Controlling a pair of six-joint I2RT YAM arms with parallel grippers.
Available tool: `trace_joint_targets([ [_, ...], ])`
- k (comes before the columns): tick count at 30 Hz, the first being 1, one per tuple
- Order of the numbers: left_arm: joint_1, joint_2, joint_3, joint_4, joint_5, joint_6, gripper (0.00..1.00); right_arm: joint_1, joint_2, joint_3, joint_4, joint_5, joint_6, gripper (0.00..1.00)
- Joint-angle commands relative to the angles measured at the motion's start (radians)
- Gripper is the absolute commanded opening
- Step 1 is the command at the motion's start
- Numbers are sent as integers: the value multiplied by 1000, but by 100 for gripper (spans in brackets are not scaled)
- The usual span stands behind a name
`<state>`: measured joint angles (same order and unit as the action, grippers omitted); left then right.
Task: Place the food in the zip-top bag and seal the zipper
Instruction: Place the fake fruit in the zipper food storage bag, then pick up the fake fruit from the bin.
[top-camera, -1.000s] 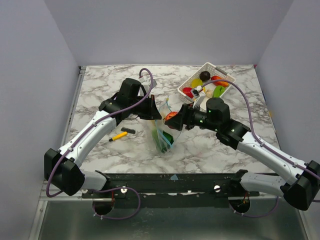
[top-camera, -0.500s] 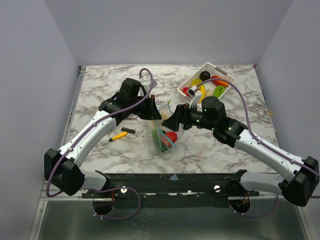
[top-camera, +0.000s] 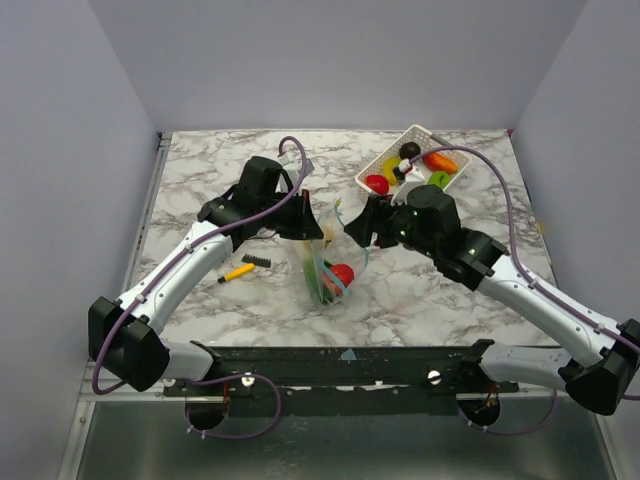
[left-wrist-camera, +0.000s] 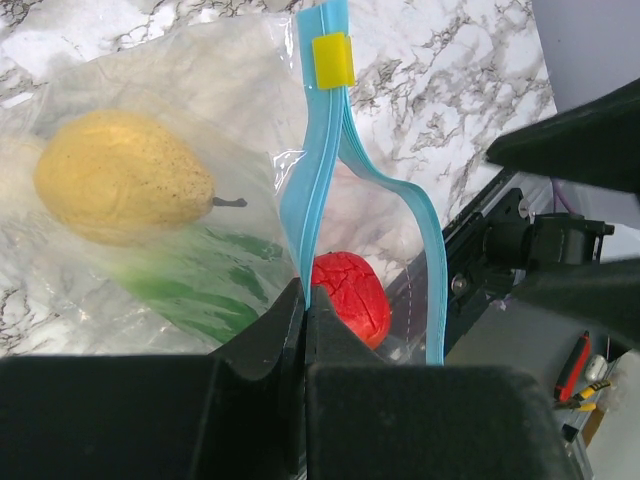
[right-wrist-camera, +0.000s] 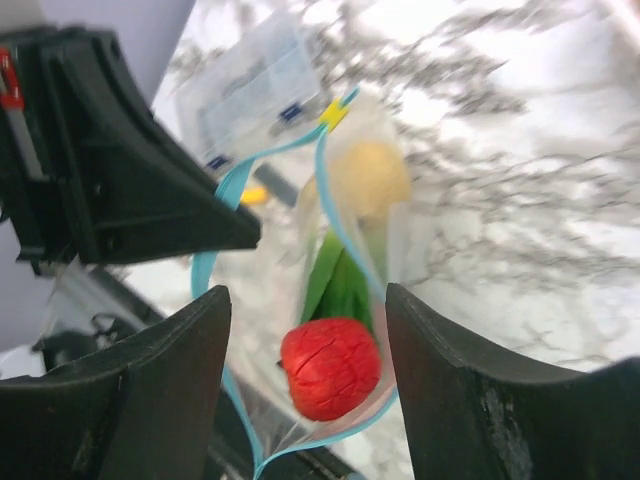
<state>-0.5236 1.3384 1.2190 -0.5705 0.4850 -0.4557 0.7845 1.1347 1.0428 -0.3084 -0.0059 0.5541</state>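
Marble table (top-camera: 200, 170) below, with both arms reaching in over it. At its near middle, between the two claws: the zip-top bag (top-camera: 322, 262), held up by its mouth. Clenched on the zipper (left-wrist-camera: 318, 200) at one lip of that mouth: the left gripper (left-wrist-camera: 305, 305), jaws closed with the blue strip pinched between them. Other lip bowed outward, mouth gaping.

Just right of the bag's mouth and above it: the right gripper (top-camera: 358, 228), spread wide, grasping nothing. Seen past its fingers (right-wrist-camera: 150, 400) in the wrist view, down inside the bag and clear of them: the red food (right-wrist-camera: 330, 365).

Back right, well apart from both claws: a white basket (top-camera: 384, 155) with more toy pieces in it.

Also inside the bag: yellow food (left-wrist-camera: 120, 190) next to green food (left-wrist-camera: 190, 300), with the red piece near the bottom beside them.

Left of the bag on the table: a yellow-and-black pen-like tool (top-camera: 238, 271).

At the zipper's far end: a small yellow slider (left-wrist-camera: 333, 59).
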Motion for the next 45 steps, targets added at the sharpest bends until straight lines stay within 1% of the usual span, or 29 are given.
trace_joint_targets([
  [1, 5, -24, 13, 8, 11, 12, 0, 2, -6, 116, -168, 325, -31, 64],
  [4, 5, -30, 13, 8, 8, 14, 0, -43, 26, 179, -241, 428, -39, 65],
  [6, 5, -30, 13, 8, 10, 13, 0, -114, 52, 208, -271, 437, -39, 65],
  [8, 4, -32, 13, 8, 11, 13, 0, -226, 75, 219, -274, 388, -35, 65],
  [9, 5, -33, 12, 8, 10, 14, 0, -294, 93, 223, -269, 334, -41, 65],
  [11, 5, -37, 12, 8, 7, 14, 0, -393, 150, 245, -274, 260, -55, 64],
  [14, 5, -42, 13, 6, 4, 15, 0, -469, 265, 299, -292, 211, -69, 63],
  [16, 5, -42, 13, 7, 4, 15, 0, -479, 341, 335, -297, 224, -67, 62],
  [17, 5, -42, 12, 5, 4, 15, 0, -484, 376, 352, -297, 226, -58, 60],
  [21, 5, -44, 13, 5, 3, 17, 0, -493, 536, 432, -293, 216, 5, 57],
  [24, 5, -43, 13, 4, 4, 17, 0, -493, 628, 484, -287, 230, 49, 57],
  [26, 5, -44, 13, 5, 2, 17, 0, -494, 688, 522, -289, 276, 81, 57],
  [30, 5, -44, 12, 4, 0, 18, 0, -494, 800, 597, -293, 308, 95, 56],
  [34, 5, -41, 14, 3, 2, 18, 0, -493, 876, 632, -295, 324, 120, 56],
  [45, 5, -42, 14, 4, 4, 18, 0, -494, 987, 613, -219, 359, 144, 55],
])
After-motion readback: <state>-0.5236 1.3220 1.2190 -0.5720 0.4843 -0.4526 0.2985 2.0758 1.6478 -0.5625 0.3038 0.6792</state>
